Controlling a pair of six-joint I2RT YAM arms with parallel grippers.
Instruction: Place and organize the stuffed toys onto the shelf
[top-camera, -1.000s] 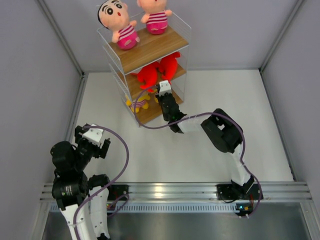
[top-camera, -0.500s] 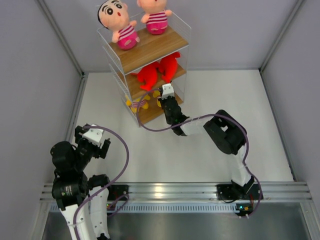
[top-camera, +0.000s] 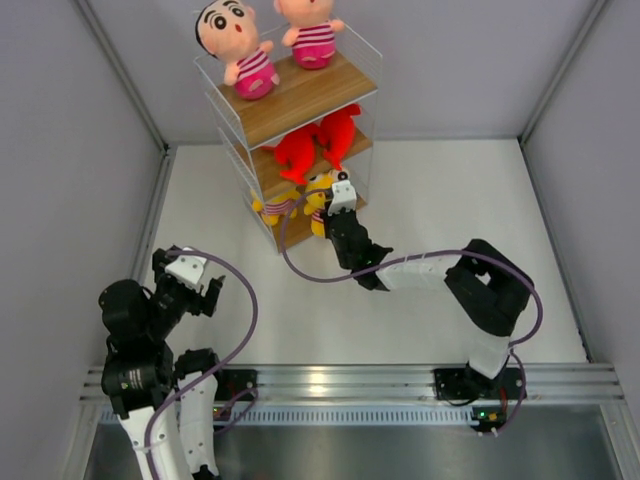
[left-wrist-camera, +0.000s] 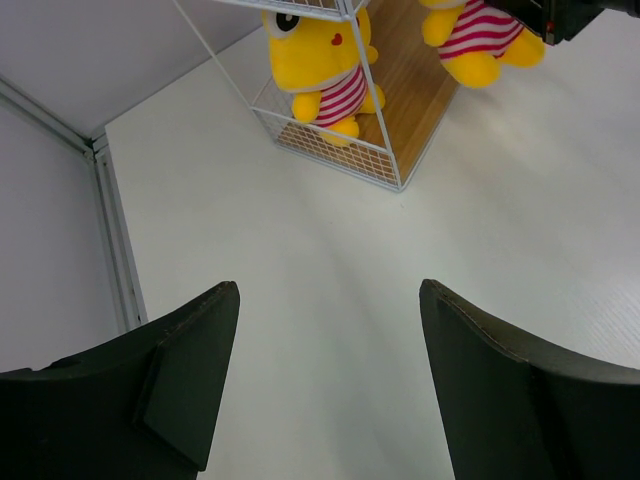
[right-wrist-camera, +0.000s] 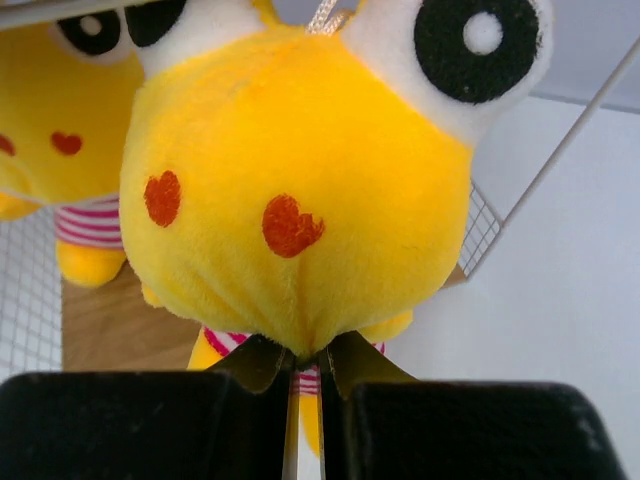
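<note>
Top, left-wrist and right-wrist views of the toy-shelving task. The shelf (top-camera: 300, 100) stood at the far side of the white table (top-camera: 450, 250), with the two boy dolls (top-camera: 235, 45) seated on its top board and the two red sharks (top-camera: 318, 140) on the middle board. One yellow figure (top-camera: 272, 207) sat upright inside the bottom tier, behind the wire mesh. The right gripper (top-camera: 335, 200) reached to the open front of that tier, its fingers pinched together on a fold of plush at the chin of the second yellow figure (right-wrist-camera: 300, 190), which was just beside the first; whether it rested on the board could not be told. The left gripper (left-wrist-camera: 328, 300) hung over bare table well apart from the shelf, fingers spread and holding nothing.
</note>
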